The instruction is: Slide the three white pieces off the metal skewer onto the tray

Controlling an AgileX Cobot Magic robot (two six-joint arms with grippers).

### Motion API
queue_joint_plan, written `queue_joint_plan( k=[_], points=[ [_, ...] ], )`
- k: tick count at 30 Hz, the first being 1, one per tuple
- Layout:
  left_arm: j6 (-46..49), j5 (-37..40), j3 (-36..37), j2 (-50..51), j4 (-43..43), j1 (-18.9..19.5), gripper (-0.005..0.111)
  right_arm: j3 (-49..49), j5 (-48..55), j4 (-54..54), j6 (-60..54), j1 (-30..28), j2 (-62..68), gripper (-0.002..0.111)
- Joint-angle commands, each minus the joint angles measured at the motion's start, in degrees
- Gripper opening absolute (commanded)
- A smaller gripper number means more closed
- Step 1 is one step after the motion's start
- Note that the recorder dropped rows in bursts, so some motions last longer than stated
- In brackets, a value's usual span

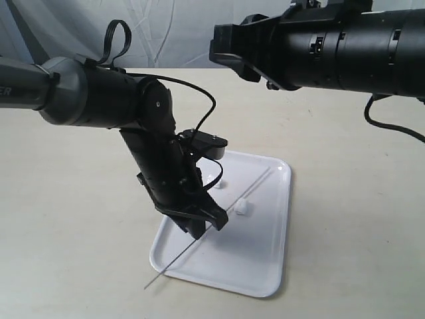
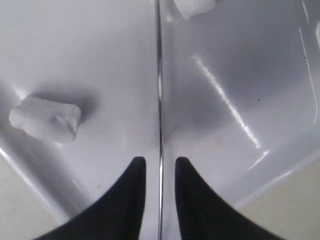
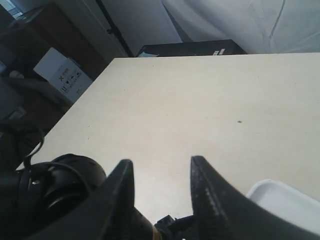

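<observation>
The white tray lies on the table, and the thin metal skewer rests slantwise across it, its near end poking past the rim. My left gripper is low over the tray. In the left wrist view, the skewer runs straight between the two black fingertips with a gap on either side, so this gripper is open around it. One white piece lies loose on the tray, and a second lies beside the rod. The exterior view shows two pieces. My right gripper is open and empty, high above the table.
The pale wooden table surrounds the tray. The right arm hangs across the upper right of the exterior view. The right wrist view shows a tray corner, the left arm, and boxes beyond the table's far edge.
</observation>
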Motion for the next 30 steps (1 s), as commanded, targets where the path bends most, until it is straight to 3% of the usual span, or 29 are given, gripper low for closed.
queue_joint_plan(
  k=[1, 7, 11, 14, 18, 21, 24, 30],
  points=[
    [0.29, -1.46, -0.25, -0.08, 0.31, -0.18, 0.040, -0.21, 0.85, -0.57, -0.03, -0.27, -0.50, 0.037],
    [0.29, 1.79, -0.25, -1.53, 6.28, -0.18, 0.047, -0.21, 5.22, -13.23, 2.70, -2.03, -4.58, 0.037],
    [-0.46, 8.03, -0.25, -4.98, 18.02, -0.18, 0.047, -0.21, 13.38, -32.85, 11.88, -8.30, -9.64, 0.037],
    [-5.47, 8.49, -0.25, -9.07, 23.55, -0.07, 0.047, -0.21, 20.72, -50.53, 21.89, -13.88, -13.56, 0.037],
    [-11.74, 0.50, 0.93, -18.20, 25.90, -0.07, 0.047, -0.21, 23.50, -66.98, 38.05, -17.69, -19.84, 0.037],
    [-16.67, -4.09, 3.72, -27.10, 28.48, -0.07, 0.047, -0.21, 22.40, -72.37, 40.32, -18.46, -26.74, 0.037],
    [-24.47, -6.80, 8.63, -37.25, 35.28, -0.07, 0.047, -0.21, 23.34, -83.42, 45.26, -19.45, -34.84, 0.037],
    [-38.20, -17.99, 21.04, -59.17, 46.62, -0.07, 0.047, 2.70, 23.66, -106.48, 68.05, -19.62, -50.22, 0.037]
  ],
)
